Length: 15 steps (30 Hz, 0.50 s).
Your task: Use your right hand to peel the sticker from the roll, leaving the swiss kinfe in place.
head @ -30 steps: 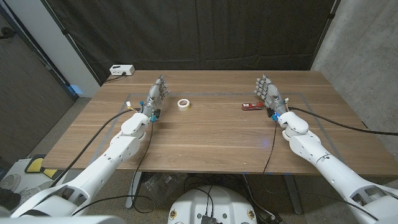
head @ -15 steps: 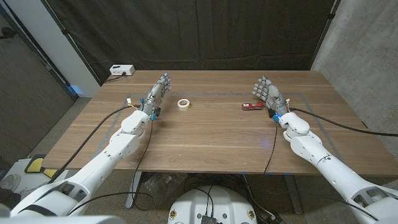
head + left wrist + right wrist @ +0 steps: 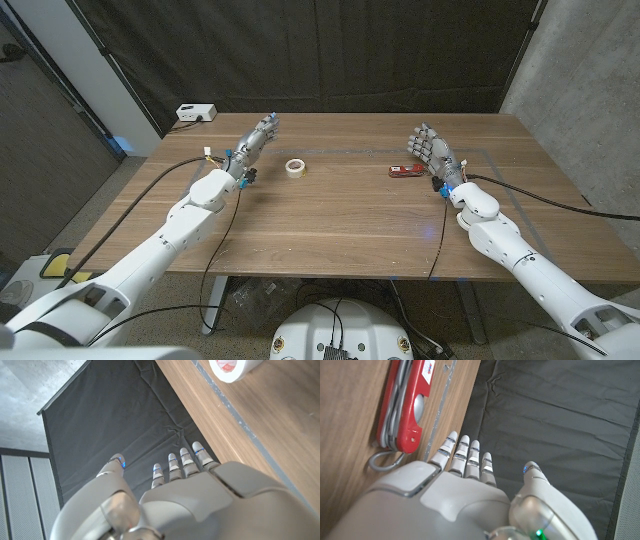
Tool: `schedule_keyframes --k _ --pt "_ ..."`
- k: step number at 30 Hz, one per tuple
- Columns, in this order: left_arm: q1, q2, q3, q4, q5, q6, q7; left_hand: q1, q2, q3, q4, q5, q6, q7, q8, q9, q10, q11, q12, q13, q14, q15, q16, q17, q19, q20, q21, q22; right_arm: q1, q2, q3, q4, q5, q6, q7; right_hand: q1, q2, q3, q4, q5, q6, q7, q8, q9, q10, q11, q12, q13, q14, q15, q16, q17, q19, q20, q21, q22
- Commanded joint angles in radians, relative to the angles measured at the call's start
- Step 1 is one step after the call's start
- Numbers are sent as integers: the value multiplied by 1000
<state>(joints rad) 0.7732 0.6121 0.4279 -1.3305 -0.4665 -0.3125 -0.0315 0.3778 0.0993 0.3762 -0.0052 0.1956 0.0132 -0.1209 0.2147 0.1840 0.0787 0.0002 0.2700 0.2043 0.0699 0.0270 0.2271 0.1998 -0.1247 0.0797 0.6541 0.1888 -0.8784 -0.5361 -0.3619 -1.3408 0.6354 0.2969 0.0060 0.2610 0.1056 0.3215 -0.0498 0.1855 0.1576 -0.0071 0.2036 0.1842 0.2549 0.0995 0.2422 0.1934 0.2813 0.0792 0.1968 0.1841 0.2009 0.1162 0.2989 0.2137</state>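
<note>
A small white sticker roll (image 3: 295,167) lies on the wooden table, left of centre; its edge also shows in the left wrist view as the roll (image 3: 234,369). A red Swiss knife (image 3: 404,170) lies right of centre, and the knife (image 3: 406,402) with its metal ring shows close up in the right wrist view. My right hand (image 3: 432,153) stands just right of the knife, fingers apart and holding nothing. My left hand (image 3: 253,146) is raised left of the roll, fingers stretched out toward the back of the table and holding nothing.
A white power box (image 3: 196,113) sits at the table's back left corner. Black cables run along both arms over the table (image 3: 330,225). A dark curtain hangs behind the table, and a concrete wall stands at the right.
My left hand has swung toward the back of the table and tilted further over. The right hand has barely moved. Roll and knife lie where they were.
</note>
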Motion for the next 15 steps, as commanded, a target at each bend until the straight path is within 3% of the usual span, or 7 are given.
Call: schedule_keyframes --k 1,8,12,15 --pt "-3 77 9 -65 114 16 7 9 8 7 -7 -4 27 0 11 3 20 -3 5 1 23 -4 9 0 8 13 4 3 -37 -19 7 -56 -5 -2 -15 0 10 6 -3 5 15 0 8 1 16 -1 8 2 14 3 5 4 0 1 -4 0" --pt "1 131 5 -122 173 35 13 20 16 16 -12 -8 87 14 24 3 59 -10 10 0 51 -12 15 1 26 16 7 3 -55 -26 9 -85 -5 -6 -24 -6 13 7 1 5 34 2 12 2 40 5 15 2 26 4 8 5 4 4 -3 0" --pt "7 161 -3 -165 186 77 16 39 53 42 -6 -12 201 45 48 3 134 -8 23 -2 95 -21 24 2 53 26 13 4 -63 -28 8 -96 -6 -3 -23 -10 15 8 3 6 48 2 14 2 50 12 18 2 41 5 12 6 7 6 -2 0" --pt "2 186 -3 -185 194 99 -3 47 59 52 -5 -14 233 58 51 3 171 -13 30 -3 116 -25 29 2 68 29 17 4 -66 -32 7 -102 -1 -6 -14 -12 16 9 4 6 55 2 15 2 66 14 23 2 49 4 14 6 9 6 -1 1"
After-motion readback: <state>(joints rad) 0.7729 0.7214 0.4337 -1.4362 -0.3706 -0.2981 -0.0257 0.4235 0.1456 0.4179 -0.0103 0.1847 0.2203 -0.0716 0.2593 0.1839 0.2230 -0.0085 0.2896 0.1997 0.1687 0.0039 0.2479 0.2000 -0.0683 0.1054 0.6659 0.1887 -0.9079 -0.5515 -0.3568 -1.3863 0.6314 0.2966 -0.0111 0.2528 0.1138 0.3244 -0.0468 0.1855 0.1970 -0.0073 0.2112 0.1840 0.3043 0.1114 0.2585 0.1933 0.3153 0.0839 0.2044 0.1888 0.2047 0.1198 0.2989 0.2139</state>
